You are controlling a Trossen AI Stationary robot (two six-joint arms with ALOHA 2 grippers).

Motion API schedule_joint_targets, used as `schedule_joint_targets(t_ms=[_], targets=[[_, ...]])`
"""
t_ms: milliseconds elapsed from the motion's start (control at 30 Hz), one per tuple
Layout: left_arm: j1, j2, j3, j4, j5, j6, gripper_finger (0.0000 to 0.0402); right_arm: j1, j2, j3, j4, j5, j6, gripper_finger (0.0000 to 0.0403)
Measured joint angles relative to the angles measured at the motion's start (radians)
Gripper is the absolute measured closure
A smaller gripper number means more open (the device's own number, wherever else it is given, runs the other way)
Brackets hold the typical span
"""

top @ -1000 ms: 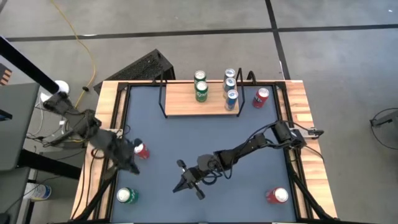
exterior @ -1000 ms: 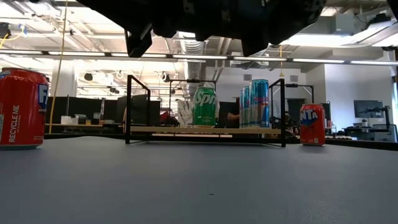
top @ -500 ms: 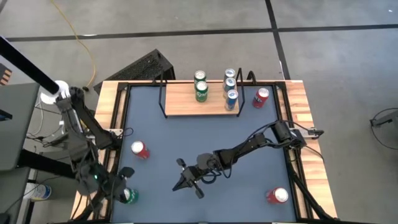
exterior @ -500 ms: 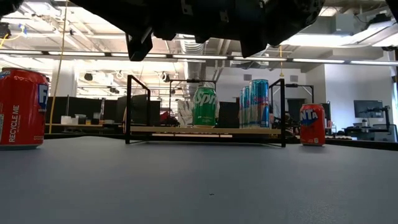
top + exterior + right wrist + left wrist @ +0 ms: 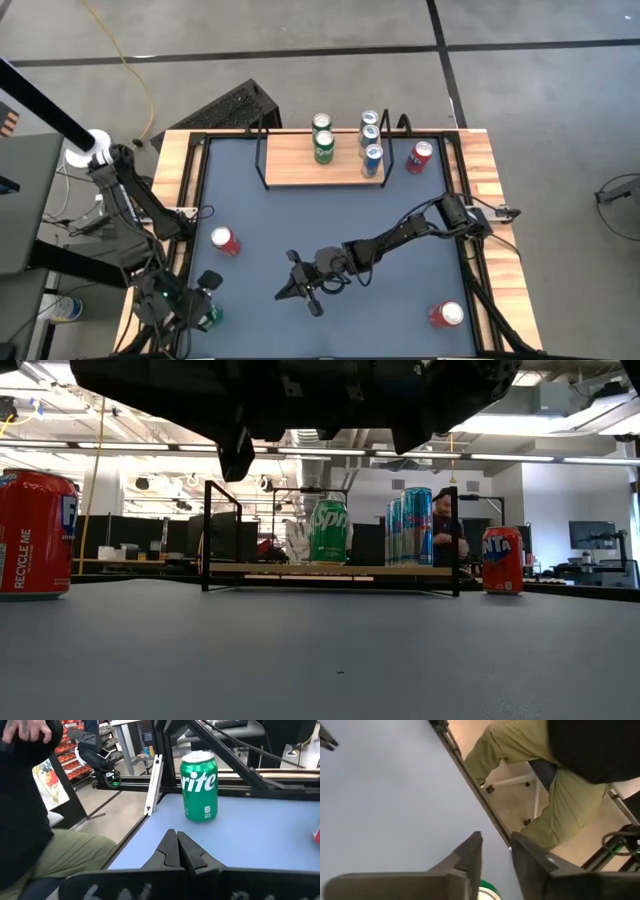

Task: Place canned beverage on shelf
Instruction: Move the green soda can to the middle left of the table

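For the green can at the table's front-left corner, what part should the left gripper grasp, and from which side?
Probably the green can around its mid-body, from above with fingers straddling the round sides: it stands upright, and the left gripper hovers over it, jaws slightly apart.

Red can at table's near left edge, low view: "RECYCLE ME" printed vertically, plus large white letter "F". Green can on shelf: "Spri" script partly legible. Red can right of shelf: "NTA" legible. Green can, right wrist view: white letters "rite"; small print below unreadable.
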Motion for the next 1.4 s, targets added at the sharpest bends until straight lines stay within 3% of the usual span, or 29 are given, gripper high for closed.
schedule_joint_targets(t_ms=[167,333,533,800,1100,1400], targets=[[0.031,0.015,0.000,-0.073,0.033,-0.031,0.0223,0.013,0.000,0.000,-0.006,0.022,0.007,0.0403],[0.082,0.021,-0.001,-0.040,0.143,0.012,0.0161,0.013,0.000,0.000,-0.006,0.025,0.007,0.0403],[0.136,0.021,-0.001,-0.026,0.223,0.086,0.0114,-0.001,0.000,0.000,-0.006,0.027,0.007,0.0403],[0.155,0.021,-0.001,-0.089,0.261,0.082,0.0102,-0.002,0.000,0.000,-0.019,0.026,-0.004,0.0403],[0.128,0.021,-0.001,-0.179,0.280,-0.052,0.0102,-0.011,0.000,0.000,-0.022,0.024,-0.041,0.0403],[0.075,0.021,-0.001,-0.224,0.234,-0.128,0.0102,-0.015,0.000,0.000,-0.023,0.021,-0.047,0.0403]])
